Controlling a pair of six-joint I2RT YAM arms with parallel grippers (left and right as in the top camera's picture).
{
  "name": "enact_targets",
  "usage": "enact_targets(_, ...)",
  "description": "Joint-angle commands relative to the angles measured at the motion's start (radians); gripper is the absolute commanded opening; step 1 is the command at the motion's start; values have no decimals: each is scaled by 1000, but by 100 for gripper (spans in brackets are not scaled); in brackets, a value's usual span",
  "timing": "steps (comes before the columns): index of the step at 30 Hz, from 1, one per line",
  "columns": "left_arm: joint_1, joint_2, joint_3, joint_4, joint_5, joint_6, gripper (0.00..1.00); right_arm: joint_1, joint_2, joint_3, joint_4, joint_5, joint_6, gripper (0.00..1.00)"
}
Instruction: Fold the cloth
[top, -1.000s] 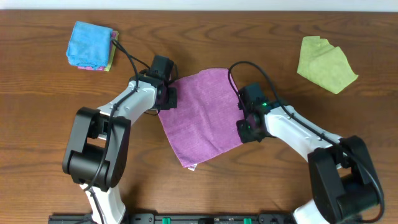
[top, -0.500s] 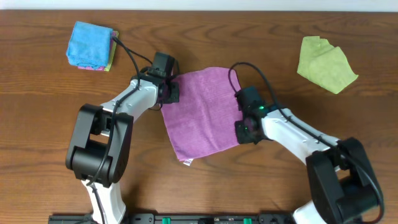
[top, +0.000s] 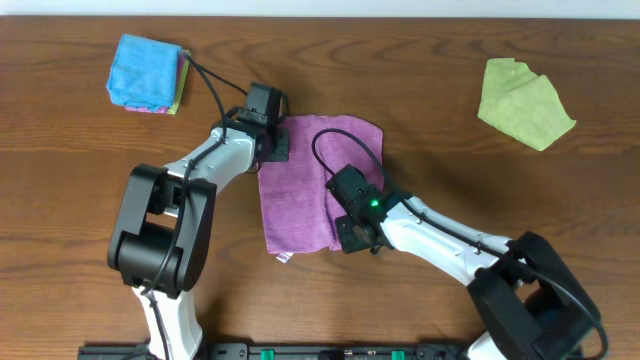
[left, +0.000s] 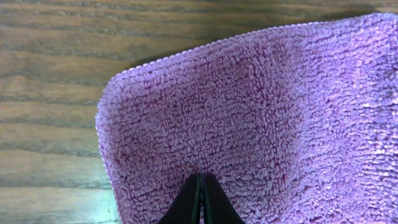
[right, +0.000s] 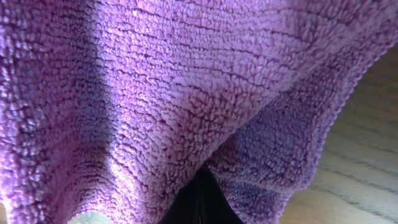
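Purple terry cloth (top: 295, 195), centre of wooden table (top: 440, 90): lying open, a ridge bunched up between the grippers; first fold not begun. Left gripper (top: 278, 145) pinches far-left corner. Right gripper (top: 348, 232) pinches edge. Remaining: lay flat, fold.

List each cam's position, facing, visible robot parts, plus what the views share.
Overhead: fixed above the table, looking straight down; both arms, left gripper, right gripper, purple cloth.
Left wrist: on the left arm, facing down at the cloth's corner; its shut fingertips show.
Right wrist: on the right arm, close against a bunched cloth ridge; only its fingertips show.
Shared: the purple cloth appears in all three.
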Motion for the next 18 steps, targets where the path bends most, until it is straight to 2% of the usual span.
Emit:
enact_targets(1, 34, 42, -11, 8, -43, 51, 5, 16, 16, -28, 0, -81, 30, 2)
enact_targets(18, 70, 42, -2, 18, -40, 106, 6, 16, 16, -28, -16, -124, 37, 2)
